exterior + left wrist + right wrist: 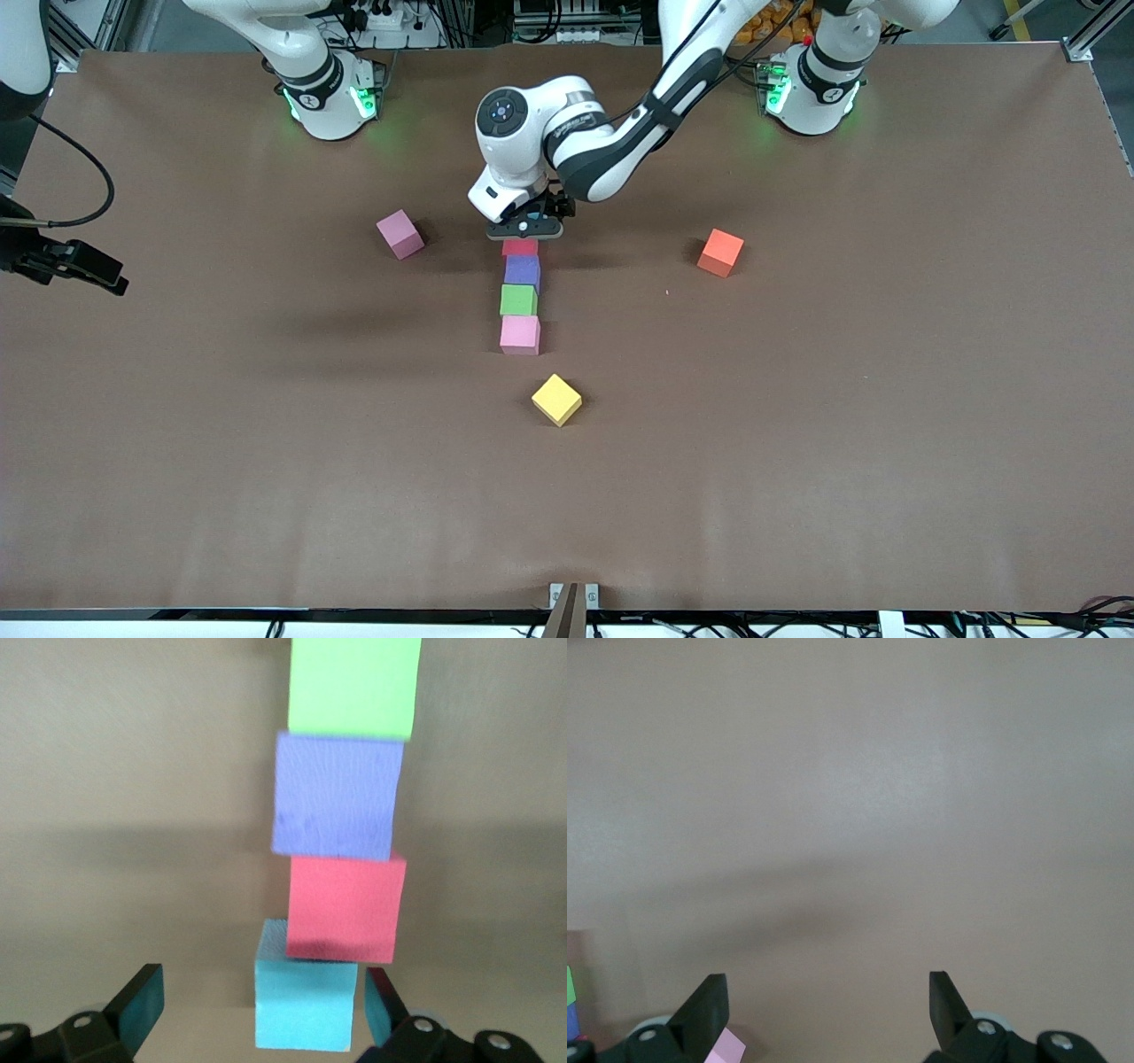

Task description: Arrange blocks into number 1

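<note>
Brown matte counter [797, 443] fills front view; cables and frames along its 12 o'clock edge. Block column at centre, long axis running 12 to 6 o'clock: red block [519, 247], purple block [523, 270], green block [518, 299], pink block [520, 335]. Only left wrist view shows blue block [306, 1003] at column's 12 o'clock end, touching red, slightly offset.

Left gripper [524, 229] over that end, jaws wide open either side of blue block, gripping nothing.

Loose blocks: second pink block [400, 234] at 10 o'clock, orange block [720, 252] at 2 o'clock, yellow block [556, 400] at 6 o'clock, turned diagonal.

Right gripper [824, 1010] wide open, empty, arm waiting.
</note>
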